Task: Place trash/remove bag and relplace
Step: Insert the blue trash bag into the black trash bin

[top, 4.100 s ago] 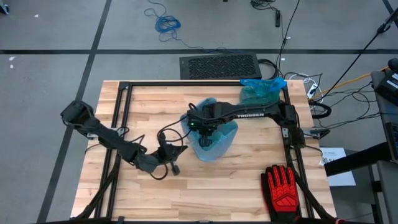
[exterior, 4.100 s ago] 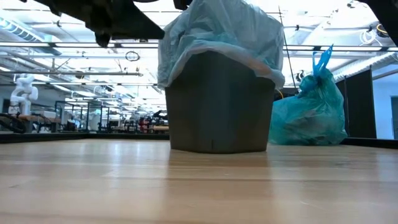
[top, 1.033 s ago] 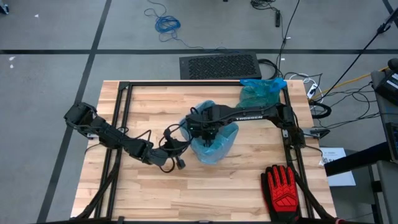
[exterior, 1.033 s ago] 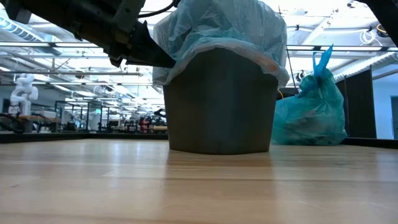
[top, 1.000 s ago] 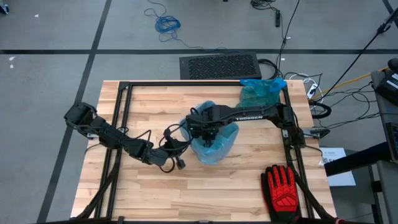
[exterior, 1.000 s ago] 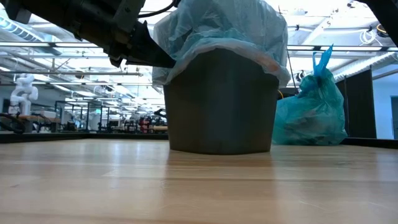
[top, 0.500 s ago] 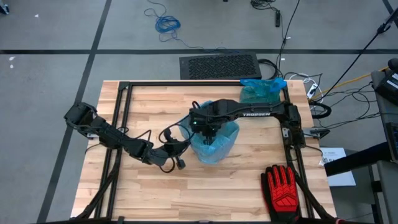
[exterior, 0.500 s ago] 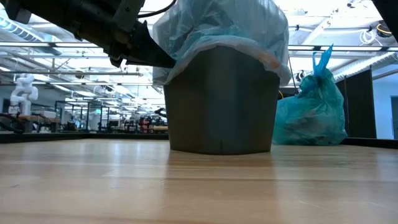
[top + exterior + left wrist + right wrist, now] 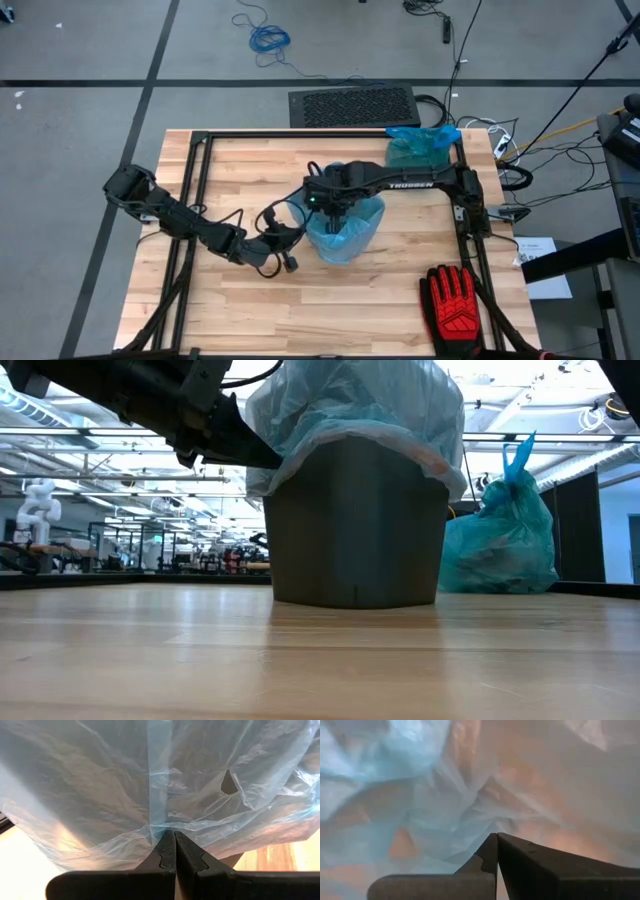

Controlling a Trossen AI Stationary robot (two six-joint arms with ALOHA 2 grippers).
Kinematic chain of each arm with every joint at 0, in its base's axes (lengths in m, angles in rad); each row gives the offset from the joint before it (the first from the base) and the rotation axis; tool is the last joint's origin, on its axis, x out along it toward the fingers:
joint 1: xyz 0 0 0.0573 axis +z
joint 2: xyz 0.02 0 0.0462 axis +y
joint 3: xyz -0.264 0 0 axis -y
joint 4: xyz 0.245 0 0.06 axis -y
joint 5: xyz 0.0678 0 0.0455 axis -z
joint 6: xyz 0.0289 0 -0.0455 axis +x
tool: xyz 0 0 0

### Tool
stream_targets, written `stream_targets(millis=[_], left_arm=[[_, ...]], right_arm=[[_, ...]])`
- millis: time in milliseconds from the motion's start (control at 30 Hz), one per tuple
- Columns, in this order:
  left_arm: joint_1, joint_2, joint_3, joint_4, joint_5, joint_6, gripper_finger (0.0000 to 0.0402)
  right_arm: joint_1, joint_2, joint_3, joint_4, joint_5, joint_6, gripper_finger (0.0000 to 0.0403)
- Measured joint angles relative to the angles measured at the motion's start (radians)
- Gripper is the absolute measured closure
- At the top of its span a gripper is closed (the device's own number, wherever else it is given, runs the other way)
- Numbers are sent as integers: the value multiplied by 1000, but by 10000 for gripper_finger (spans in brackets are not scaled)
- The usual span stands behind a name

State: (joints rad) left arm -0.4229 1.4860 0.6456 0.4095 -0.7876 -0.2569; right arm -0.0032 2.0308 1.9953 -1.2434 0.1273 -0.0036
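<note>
centre frame, worktop (image 9: pixel 240 310): bin (image 9: pixel 352 525), fresh blue liner (image 9: pixel 350 405) draped over rim. left claw (image 9: pixel 174 851) pinched shut on liner hem; right claw (image 9: pixel 496 851) shut inside liner, hold unclear. tied bag (image 9: pixel 500 535) upper right. risk: overpull tearing film.

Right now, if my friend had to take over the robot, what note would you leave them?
Left gripper: shut, at the left side of the bin, pinching the hem of the new blue bag.
Right gripper: shut, above the bin's mouth with bag film all around it; whether it holds the film is not clear.
The tied full bag sits at the table's far right corner. The red glove lies near the front right.
Done: the old bag is out and the new one is draped over the rim.
Left: seat the liner, let go and pull both arms back. No loose trash is in sight.
</note>
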Motion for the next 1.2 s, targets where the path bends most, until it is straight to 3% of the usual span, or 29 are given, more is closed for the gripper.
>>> stream_targets(millis=[267,967,1200], left_arm=[[-3,0,0,-1,0,2,402],[-3,0,0,-8,0,2,402],[-6,0,0,-8,-1,2,402]], right_arm=[[34,-33,16,1,102,11,403],[141,-43,29,61,558,-16,403],[195,-119,29,68,582,47,403]])
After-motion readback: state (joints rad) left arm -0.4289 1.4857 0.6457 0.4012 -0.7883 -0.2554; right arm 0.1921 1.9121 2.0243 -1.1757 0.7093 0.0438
